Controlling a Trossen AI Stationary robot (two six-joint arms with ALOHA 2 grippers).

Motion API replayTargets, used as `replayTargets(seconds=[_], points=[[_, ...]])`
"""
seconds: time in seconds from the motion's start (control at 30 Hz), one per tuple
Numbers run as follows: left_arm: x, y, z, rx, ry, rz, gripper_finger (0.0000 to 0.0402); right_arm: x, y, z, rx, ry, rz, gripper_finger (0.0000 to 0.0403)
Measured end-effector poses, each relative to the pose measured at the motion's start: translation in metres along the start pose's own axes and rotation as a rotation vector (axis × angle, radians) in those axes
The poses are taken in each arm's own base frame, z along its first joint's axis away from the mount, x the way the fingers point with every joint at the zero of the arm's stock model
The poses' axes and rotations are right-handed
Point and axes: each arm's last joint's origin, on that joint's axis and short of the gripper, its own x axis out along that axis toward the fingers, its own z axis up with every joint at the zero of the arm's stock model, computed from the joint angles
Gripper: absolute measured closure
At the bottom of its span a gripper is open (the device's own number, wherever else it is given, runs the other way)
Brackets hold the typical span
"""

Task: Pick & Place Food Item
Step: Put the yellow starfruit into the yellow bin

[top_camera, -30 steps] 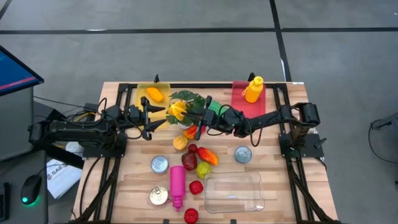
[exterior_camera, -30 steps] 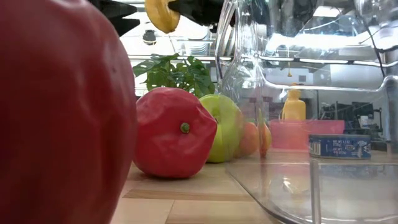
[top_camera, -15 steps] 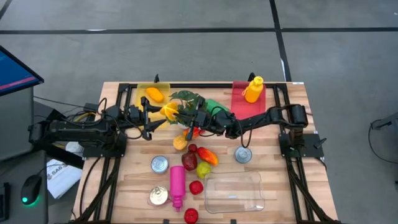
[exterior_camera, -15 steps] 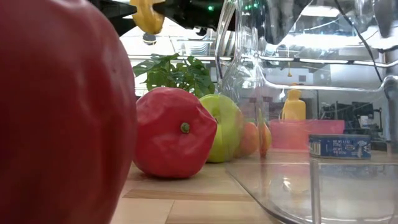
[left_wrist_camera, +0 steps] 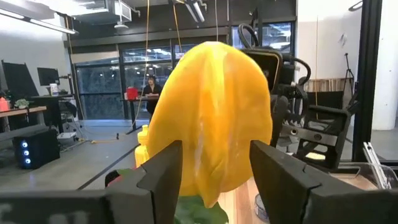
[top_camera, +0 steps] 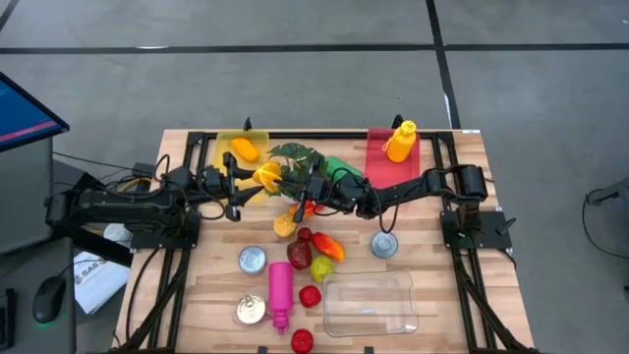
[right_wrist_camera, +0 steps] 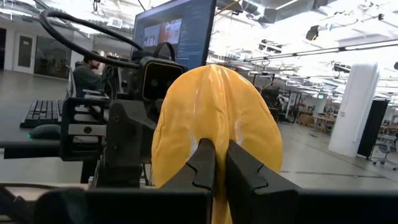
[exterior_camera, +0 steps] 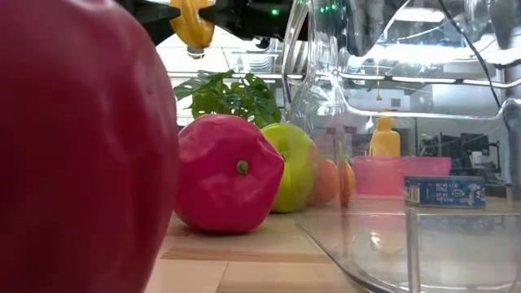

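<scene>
A yellow star fruit hangs in the air over the leafy plant [top_camera: 295, 157] near the table's far edge, between both grippers. My left gripper [top_camera: 254, 180] reaches it from the table's left, my right gripper [top_camera: 287, 181] from the right. The low view shows the star fruit high up with dark fingers on both sides. In the left wrist view the star fruit fills the space between the fingers. In the right wrist view the star fruit stands just behind nearly shut fingers. My left gripper [left_wrist_camera: 216, 180] is closing its two fingers around the star fruit but does not pinch it yet, coming level from the table's left. The star fruit is lifted clear of the table. My right gripper [right_wrist_camera: 220, 165] is shut on a thin part at the star fruit's near face [right_wrist_camera: 219, 134], level from the table's right. Its own fingers hide which part it has.
A yellow tray with an orange item [top_camera: 242, 147] and a red tray with a yellow bottle [top_camera: 398, 143] sit at the far edge. Fruits [top_camera: 316, 254], cans [top_camera: 253, 260] [top_camera: 384, 244], a pink bottle [top_camera: 280, 290] and a clear container [top_camera: 369, 303] fill the middle and near side.
My right gripper has carried the yellow star fruit slightly toward the table's left, closer to my left gripper. Since half a second ago both arms and the star fruit have kept almost still.
</scene>
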Motion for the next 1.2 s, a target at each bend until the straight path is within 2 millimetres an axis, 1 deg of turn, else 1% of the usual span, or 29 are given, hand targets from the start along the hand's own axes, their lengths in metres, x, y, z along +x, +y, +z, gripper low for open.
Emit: replayTargets(seconds=[0.3, 0.43, 0.57, 0.73, 1.2], points=[[0.010, 0.001, -0.006, 0.001, -0.013, 0.016, 0.0287, 0.000, 0.000, 0.000, -0.001, 0.005, -0.010, 0.0390], [0.011, 0.001, -0.007, 0.001, -0.015, 0.014, 0.0314, 0.000, -0.001, 0.000, -0.001, 0.005, -0.011, 0.0390], [0.010, 0.001, -0.005, 0.001, -0.025, 0.009, 0.0331, 0.000, -0.001, 0.000, -0.002, 0.010, -0.016, 0.0390], [0.007, 0.000, -0.001, -0.024, -0.043, -0.003, 0.0336, 0.000, 0.000, 0.001, 0.000, 0.005, -0.012, 0.0390], [0.007, 0.000, -0.001, -0.054, -0.049, -0.002, 0.0336, 0.000, 0.000, 0.000, -0.002, 0.013, -0.013, 0.0390]])
